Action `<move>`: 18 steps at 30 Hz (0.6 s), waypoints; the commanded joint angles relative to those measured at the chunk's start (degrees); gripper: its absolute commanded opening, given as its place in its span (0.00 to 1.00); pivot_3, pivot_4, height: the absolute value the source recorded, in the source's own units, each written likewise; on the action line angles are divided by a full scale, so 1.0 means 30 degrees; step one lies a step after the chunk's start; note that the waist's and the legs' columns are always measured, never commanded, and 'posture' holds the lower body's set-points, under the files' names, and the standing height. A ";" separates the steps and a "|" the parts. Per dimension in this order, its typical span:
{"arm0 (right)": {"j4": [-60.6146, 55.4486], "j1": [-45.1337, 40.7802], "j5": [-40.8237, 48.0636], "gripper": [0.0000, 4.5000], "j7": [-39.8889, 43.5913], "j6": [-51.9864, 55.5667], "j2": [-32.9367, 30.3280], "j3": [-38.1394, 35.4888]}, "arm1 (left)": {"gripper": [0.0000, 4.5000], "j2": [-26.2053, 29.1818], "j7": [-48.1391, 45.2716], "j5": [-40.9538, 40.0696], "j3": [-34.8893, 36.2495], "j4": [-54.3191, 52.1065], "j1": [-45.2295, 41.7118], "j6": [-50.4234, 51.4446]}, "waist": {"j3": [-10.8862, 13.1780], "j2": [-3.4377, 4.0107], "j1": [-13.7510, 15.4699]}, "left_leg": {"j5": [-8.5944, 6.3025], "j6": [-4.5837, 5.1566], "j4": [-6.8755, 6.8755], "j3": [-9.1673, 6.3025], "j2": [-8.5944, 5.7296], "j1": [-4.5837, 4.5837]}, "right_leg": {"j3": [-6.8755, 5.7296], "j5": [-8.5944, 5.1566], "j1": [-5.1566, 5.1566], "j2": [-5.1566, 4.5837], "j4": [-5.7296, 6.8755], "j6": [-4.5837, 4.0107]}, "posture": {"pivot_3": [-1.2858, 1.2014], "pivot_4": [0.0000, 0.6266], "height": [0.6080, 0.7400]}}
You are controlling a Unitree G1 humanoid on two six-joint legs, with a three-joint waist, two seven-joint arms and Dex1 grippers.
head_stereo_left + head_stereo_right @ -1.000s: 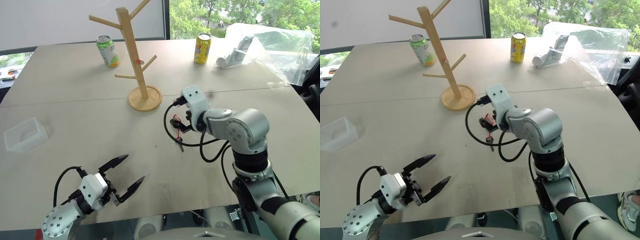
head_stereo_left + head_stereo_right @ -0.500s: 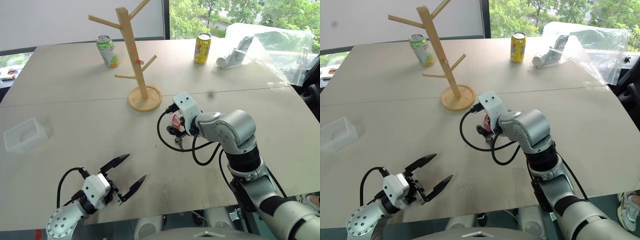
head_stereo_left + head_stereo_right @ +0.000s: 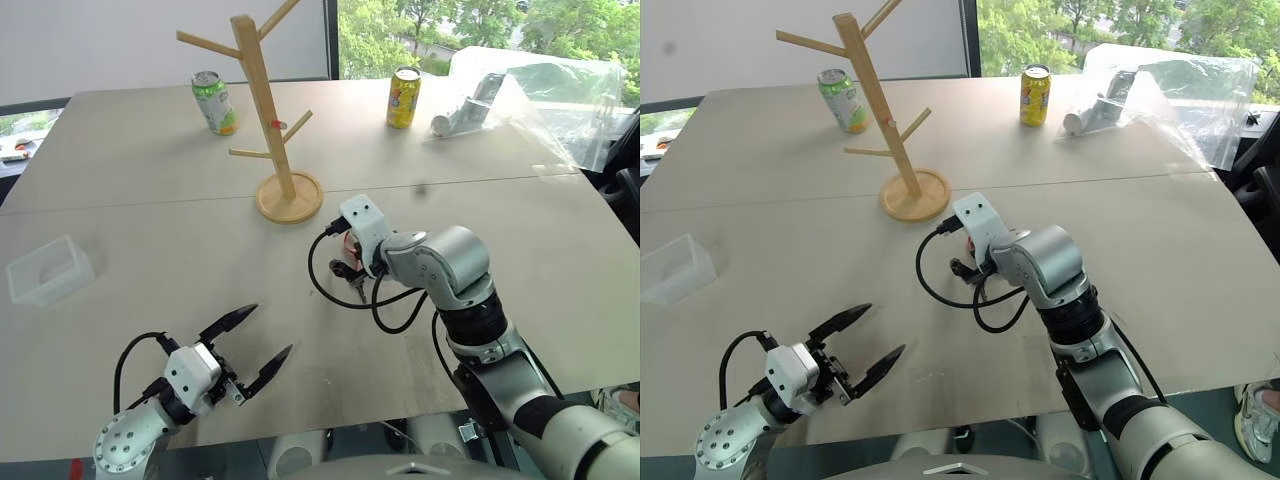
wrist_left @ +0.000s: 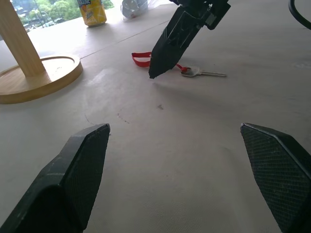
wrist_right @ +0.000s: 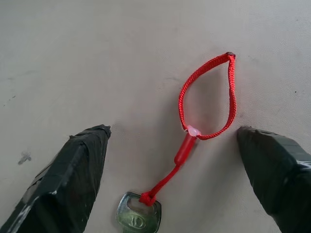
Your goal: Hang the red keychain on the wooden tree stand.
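Note:
The red keychain (image 5: 183, 148) lies flat on the table, a thin red loop with a short metal key at its end. My right gripper (image 5: 172, 129) points down over it, open, with one finger on each side of the loop and its tips close to the tabletop. From the left wrist, one right finger (image 4: 170, 43) stands just in front of the red strap (image 4: 141, 59). The wooden tree stand (image 3: 262, 100) rises on its round base (image 3: 290, 196) a little behind and left of the keychain. My left gripper (image 3: 270, 330) hovers open and empty near the table's front edge.
A green can (image 3: 215, 102) stands behind the stand and a yellow can (image 3: 404, 97) at the back right. A clear plastic bag (image 3: 540, 95) covers the far right corner. A clear plastic box (image 3: 48, 268) sits at the left. A black cable loops under my right wrist.
My right gripper has come down toward the table and a little left, so it now straddles the keychain. The left gripper has stayed where it was.

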 commanded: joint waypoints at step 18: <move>-0.0308 -0.0003 -0.0489 0.02 0.0693 -0.2112 0.0014 -0.0570 | 1.00 -0.0239 0.2005 0.0013 -0.0738 -0.1947 -0.0989 0.1183 | -0.0002 0.0003 -0.0278 | 0.0000 -0.0001 -0.0001 -0.0002 0.0006 -0.0007 | -0.0003 0.0006 0.0001 0.0005 0.0001 0.0007 | 0.52 0.24 1.00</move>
